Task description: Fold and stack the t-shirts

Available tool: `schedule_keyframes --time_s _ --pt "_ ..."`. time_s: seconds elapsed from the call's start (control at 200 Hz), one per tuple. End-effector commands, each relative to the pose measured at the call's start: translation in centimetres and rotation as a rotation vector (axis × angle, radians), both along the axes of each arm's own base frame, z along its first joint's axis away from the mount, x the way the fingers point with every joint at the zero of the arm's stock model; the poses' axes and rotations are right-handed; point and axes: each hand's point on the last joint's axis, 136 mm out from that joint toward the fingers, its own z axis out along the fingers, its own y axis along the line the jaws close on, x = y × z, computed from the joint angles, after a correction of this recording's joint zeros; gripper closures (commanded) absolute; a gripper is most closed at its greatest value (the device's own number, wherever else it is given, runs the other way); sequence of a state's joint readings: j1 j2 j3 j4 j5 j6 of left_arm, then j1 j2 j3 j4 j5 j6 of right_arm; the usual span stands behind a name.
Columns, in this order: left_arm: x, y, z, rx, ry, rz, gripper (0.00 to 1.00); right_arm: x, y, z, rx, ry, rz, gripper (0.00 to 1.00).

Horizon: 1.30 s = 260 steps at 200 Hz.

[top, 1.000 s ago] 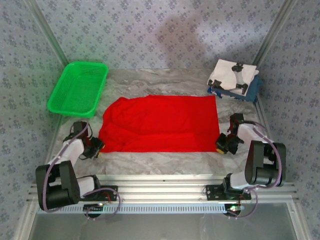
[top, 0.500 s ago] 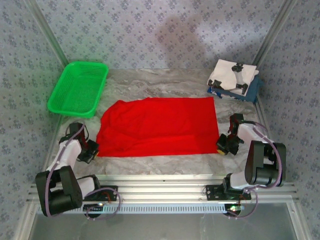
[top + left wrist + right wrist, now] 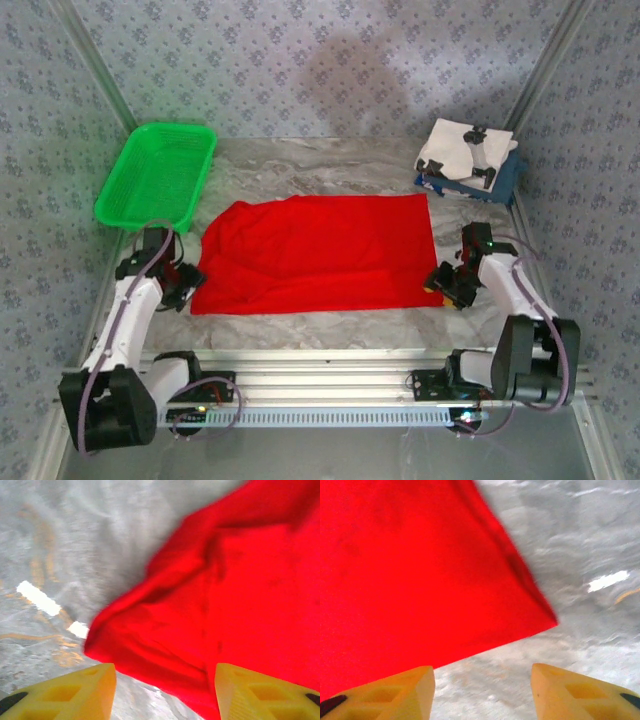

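A bright red t-shirt [image 3: 315, 252] lies folded in a flat rectangle mid-table, its left side rumpled. My left gripper [image 3: 185, 287] is at the shirt's near left corner [image 3: 100, 640], open, its yellow fingers [image 3: 75, 692] apart with nothing between them. My right gripper [image 3: 440, 285] sits at the near right corner [image 3: 547, 620], also open, with bare table between its fingers [image 3: 570, 695]. A folded white t-shirt [image 3: 462, 148] rests on a dark blue one [image 3: 508, 178] at the back right.
A green plastic basket [image 3: 157, 176] stands at the back left. Patterned walls close in the table on three sides. Bare grey table [image 3: 320, 325] runs along the front of the red shirt.
Both grippers went from shut to open and let go of the red shirt's near corners. The shirt's near edge still lies about where it was. The left arm has risen higher above the table.
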State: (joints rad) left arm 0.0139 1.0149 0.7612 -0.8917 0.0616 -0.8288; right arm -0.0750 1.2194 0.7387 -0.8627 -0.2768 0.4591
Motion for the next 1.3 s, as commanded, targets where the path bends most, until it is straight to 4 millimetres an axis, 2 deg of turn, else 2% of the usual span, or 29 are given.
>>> schedule_keyframes --time_s 0.0,0.105,0.14,0.16,0.31,0.465,0.59,0.74,1.019,1.294 --pt "-1.1 -2.9 1.1 -0.069 0.024 -0.035 0.41 0.0 3.0 3.2 0.105 -0.096 0.082 0.31" --pt "-2.1 -6.9 -0.6 -0.239 0.063 -0.032 0.41 0.5 5.5 5.1 0.194 -0.205 0.148 0.19" --pt "-2.4 -7.6 -0.9 -0.265 0.062 -0.02 0.41 0.8 6.3 5.6 0.229 -0.241 0.165 0.03" --pt "-2.6 -7.9 -1.1 -0.278 0.063 -0.013 0.41 0.9 6.6 5.8 0.246 -0.255 0.173 0.0" --pt "-3.2 -9.8 -3.3 -0.396 0.062 0.074 0.41 1.7 9.3 7.6 0.331 -0.359 0.248 0.0" --pt "-1.3 -10.2 -3.4 -0.409 -0.013 0.141 0.41 2.2 11.3 8.9 0.355 -0.407 0.331 0.0" --pt "0.3 -10.3 -3.2 -0.418 -0.058 0.173 0.42 2.1 12.6 8.8 0.347 -0.39 0.394 0.0" --pt "0.6 -10.6 -4.0 -0.426 -0.039 0.192 0.44 1.8 13.9 8.6 0.337 -0.373 0.455 0.0" --pt "-0.1 -10.4 -5.8 -0.431 -0.011 0.226 0.47 1.5 14.9 8.0 0.333 -0.35 0.503 0.0" --pt "0.9 -10.4 -6.2 -0.412 -0.023 0.224 0.63 2.1 15.2 7.9 0.33 -0.342 0.514 0.0"
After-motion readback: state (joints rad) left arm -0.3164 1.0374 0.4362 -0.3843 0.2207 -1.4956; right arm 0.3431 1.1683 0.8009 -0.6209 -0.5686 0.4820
